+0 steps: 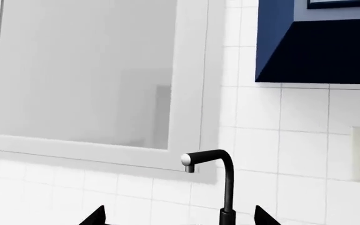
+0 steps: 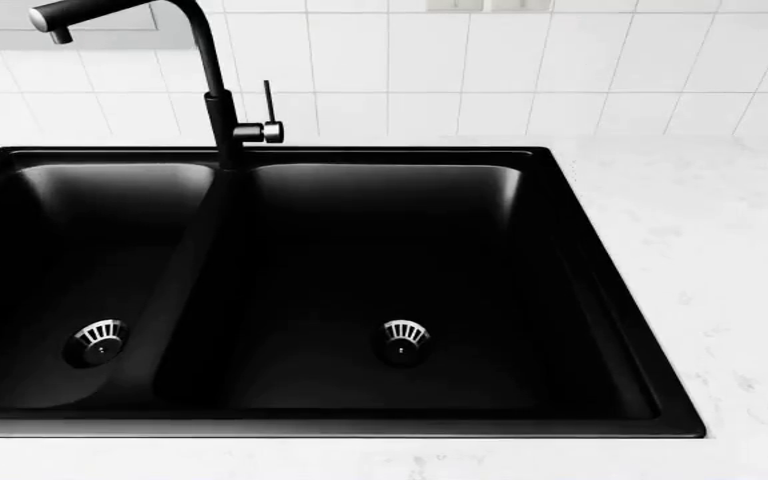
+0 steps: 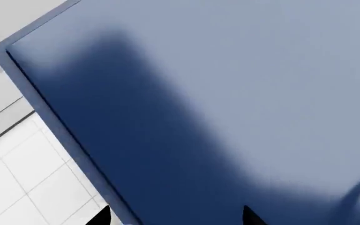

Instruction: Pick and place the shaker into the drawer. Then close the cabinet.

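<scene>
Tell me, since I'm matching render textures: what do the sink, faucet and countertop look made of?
The sink looks like matte black composite or stone, with soft, dull reflections. The faucet seems to be black-coated metal with a satin sheen. The countertop resembles white marble or quartz, given its faint grey veining.

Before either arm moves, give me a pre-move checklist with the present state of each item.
1. Shaker located: not ok. No view shows it; the head view holds only the black double sink, the faucet and the white counter.
2. Drawer located: not ok, none in view.
3. Left gripper empty: ok. Only its two dark fingertips show, spread apart, with the faucet and tiled wall beyond.
4. Right gripper empty: ok, tips apart with nothing between.
5. Right arm clearance: cannot tell. A navy-blue panel fills its view; the gap is unclear.
6. Arms in the head view: not ok, neither shows.
</scene>
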Robot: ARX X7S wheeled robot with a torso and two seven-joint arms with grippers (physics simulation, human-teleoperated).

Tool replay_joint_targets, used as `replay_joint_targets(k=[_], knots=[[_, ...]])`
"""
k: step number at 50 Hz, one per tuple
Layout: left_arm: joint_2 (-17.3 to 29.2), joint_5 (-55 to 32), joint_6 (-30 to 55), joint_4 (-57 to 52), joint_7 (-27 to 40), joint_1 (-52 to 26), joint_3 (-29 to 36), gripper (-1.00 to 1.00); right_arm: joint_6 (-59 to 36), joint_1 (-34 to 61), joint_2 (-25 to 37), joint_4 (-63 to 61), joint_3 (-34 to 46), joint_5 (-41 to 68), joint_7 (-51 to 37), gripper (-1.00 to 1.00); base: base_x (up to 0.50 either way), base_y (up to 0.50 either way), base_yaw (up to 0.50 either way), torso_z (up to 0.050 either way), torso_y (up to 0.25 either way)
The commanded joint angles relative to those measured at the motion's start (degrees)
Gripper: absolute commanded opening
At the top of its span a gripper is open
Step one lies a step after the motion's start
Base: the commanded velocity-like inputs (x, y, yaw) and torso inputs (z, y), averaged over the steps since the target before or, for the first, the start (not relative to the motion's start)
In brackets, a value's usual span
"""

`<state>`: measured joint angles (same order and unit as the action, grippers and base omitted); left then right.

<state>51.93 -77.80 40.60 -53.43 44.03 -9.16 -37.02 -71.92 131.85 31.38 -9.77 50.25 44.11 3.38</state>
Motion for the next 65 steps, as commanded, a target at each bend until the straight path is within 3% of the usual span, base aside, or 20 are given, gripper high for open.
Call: replay_joint_targets(k=[1, 4, 8, 12, 16, 18, 26, 31, 47, 48, 50, 52, 53, 55, 56, 57, 58, 62, 64, 65], knots=[[-1.8, -0.2, -3.4, 4.4, -2.2, 1.8, -4.0, 1.0, 19.8, 2.8, -6.8, 30.7, 7.3, -21.1, 16.0, 1.0, 0.0, 0.0, 0.0, 0.0, 0.0], [-1.9, -0.2, -3.3, 4.5, -2.6, 2.4, -4.8, 1.0, 27.2, 3.1, -12.6, 47.0, 3.4, -30.2, 22.7, 1.0, 0.0, 0.0, 0.0, 0.0, 0.0], [-1.9, -0.5, -3.0, 4.6, -3.0, 3.7, -6.7, 1.0, 38.5, 3.1, -21.4, 69.0, -15.4, -54.5, 32.8, 1.0, 0.0, 0.0, 0.0, 0.0, 0.0], [-1.6, -1.2, -2.8, 4.7, -2.8, 4.1, -7.6, 1.0, 41.4, 3.1, -24.2, 78.2, -30.9, -71.7, 35.2, 1.0, 0.0, 0.0, 0.0, 0.0, 0.0], [-1.9, -1.1, -2.6, 4.8, -3.3, 5.0, -8.4, 1.0, 41.5, 3.1, -24.7, 83.8, -36.1, -77.5, 34.8, 1.0, 0.0, 0.0, 0.0, 0.0, 0.0], [-1.9, -1.2, -2.5, 5.0, -3.4, 5.3, -8.9, 1.0, 40.5, 3.1, -24.7, 84.8, -33.9, -76.0, 35.4, 1.0, 0.0, 0.0, 0.0, 0.0, 0.0], [-4.1, 1.0, -2.0, 5.4, -4.9, 8.5, -11.7, 1.0, 36.5, 1.9, -24.1, 84.8, -2.1, -53.2, 37.1, 1.0, 0.0, 0.0, 0.0, 0.0, 0.0], [-5.2, 2.3, -1.9, 5.8, -5.7, 9.7, -12.3, 1.0, 34.1, 1.2, -24.0, 84.8, 7.8, -46.9, 36.5, 1.0, 0.01, 0.0, 0.0, 0.0, 0.0], [-4.5, -2.5, -0.6, 3.7, -4.1, 13.2, -18.7, 1.0, 34.1, 1.2, -24.0, 84.8, 7.8, -46.9, 36.5, 1.0, 0.02, 0.0, 0.01, 0.0, 0.0], [-4.6, -2.9, -0.7, 3.7, -4.1, 13.1, -18.5, 1.0, 33.0, 3.1, -21.9, 84.8, -0.8, -43.0, 29.7, 1.0, 0.02, 0.0, 0.01, 0.0, 0.0], [-5.3, -2.5, -1.0, 3.3, -4.4, 12.7, -16.8, 1.0, 34.8, 3.1, -22.5, 84.4, -18.0, -52.2, 28.8, 1.0, 0.02, 0.0, 0.01, 0.0, 0.0], [-5.9, -2.1, -1.4, 2.8, -4.6, 11.8, -14.4, 1.0, 30.3, 3.1, -22.2, 78.2, -35.1, -51.6, 32.2, 1.0, 0.02, 0.0, 0.01, 0.0, 0.0], [-6.4, -1.9, -1.5, 2.5, -4.7, 11.2, -12.9, 1.0, 23.6, -0.6, -21.6, 69.6, -41.2, -50.2, 34.2, 1.0, 0.0, 0.0, 0.0, 0.0, 0.0], [-7.1, -1.5, -1.8, 1.7, -4.7, 9.9, -9.8, 1.0, 6.4, -17.1, -21.4, 52.5, -48.1, -50.0, 35.6, 1.0, 0.0, 0.0, 0.0, 0.0, 0.0], [-7.3, -1.4, -1.9, 1.4, -4.5, 9.2, -8.4, 1.0, -2.2, -20.6, -22.6, 43.9, -50.9, -49.9, 36.3, 1.0, 0.0, 0.0, 0.0, 0.0, 0.0], [-7.6, -1.5, -2.0, 1.0, -4.3, 8.5, -6.9, 1.0, -10.8, -23.6, -23.5, 35.3, -50.2, -53.5, 39.6, 1.0, 0.0, 0.0, 0.0, 0.0, 0.0], [-7.7, -1.7, -2.1, 0.7, -3.9, 7.6, -5.7, 1.0, -18.1, -25.8, -29.9, 26.7, -48.9, -62.1, 48.2, 1.0, 0.0, 0.0, 0.0, 0.0, 0.0], [-7.2, -3.3, -2.5, 0.3, -1.7, 3.5, -1.2, 1.0, -18.1, -33.7, -31.4, -7.7, -46.0, -96.4, 82.6, 1.0, 0.0, 0.0, 0.0, 0.0, 0.0], [-7.2, -3.5, -2.7, 0.1, -1.2, 2.3, 0.1, 1.0, -18.1, -37.5, -31.4, -19.8, -44.8, -113.6, 86.6, 1.0, 0.0, 0.0, 0.0, 0.0, 0.0], [-7.4, -3.4, -2.7, 0.0, -1.2, 2.1, 0.5, 1.0, -18.1, -39.3, -31.4, -21.3, -44.0, -115.6, 86.6, 1.0, 0.0, 0.0, 0.0, 0.0, 0.0]])
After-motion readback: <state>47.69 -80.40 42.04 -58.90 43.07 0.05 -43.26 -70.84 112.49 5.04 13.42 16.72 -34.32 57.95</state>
